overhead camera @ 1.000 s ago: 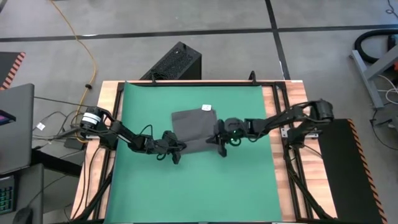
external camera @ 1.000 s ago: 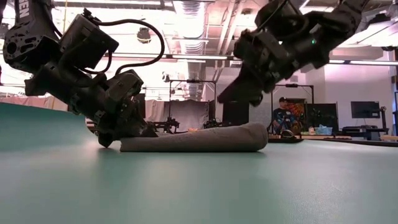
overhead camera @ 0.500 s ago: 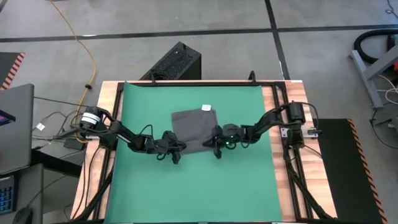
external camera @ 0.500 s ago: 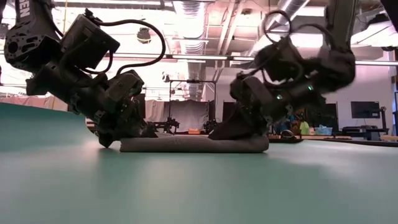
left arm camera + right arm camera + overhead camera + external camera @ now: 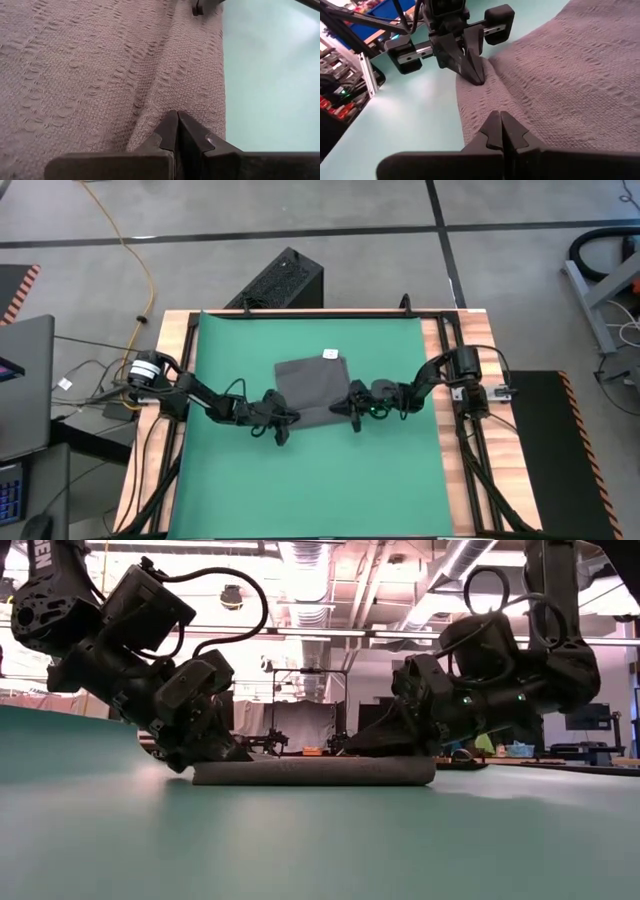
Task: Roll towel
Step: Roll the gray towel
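Note:
The dark grey towel [image 5: 312,388] lies flat on the green mat [image 5: 230,480], with its white tag [image 5: 332,353] at the far edge. Its near edge is turned up into a low roll [image 5: 315,772]. My left gripper [image 5: 283,420] is shut at the roll's left end and also shows in the right wrist view [image 5: 479,79]. My right gripper [image 5: 352,412] is shut at the roll's right end and sits low over it in the low view [image 5: 352,748]. My left gripper has its shut fingertips on a raised ridge of cloth [image 5: 150,131] at the left end of the towel's near rolled edge. The fingers slant down from the table's left. The roll rests on the mat. My right gripper has its shut fingertips on a ridge of cloth [image 5: 487,107] at the right end of the near rolled edge. The fingers slant down from the table's right. The fingers hide whether cloth is between them. The towel rests on the mat.
The green mat covers most of the table, with bare mat on the near side and at both sides of the towel. Wooden table edges and dark frame rails [image 5: 455,430] run along the left and right. A black box [image 5: 285,280] stands beyond the far edge.
My right gripper has come down from above the towel onto the right end of the rolled near edge. That end of the roll stood higher and now lies low and flat. My left gripper has stayed at the roll's left end.

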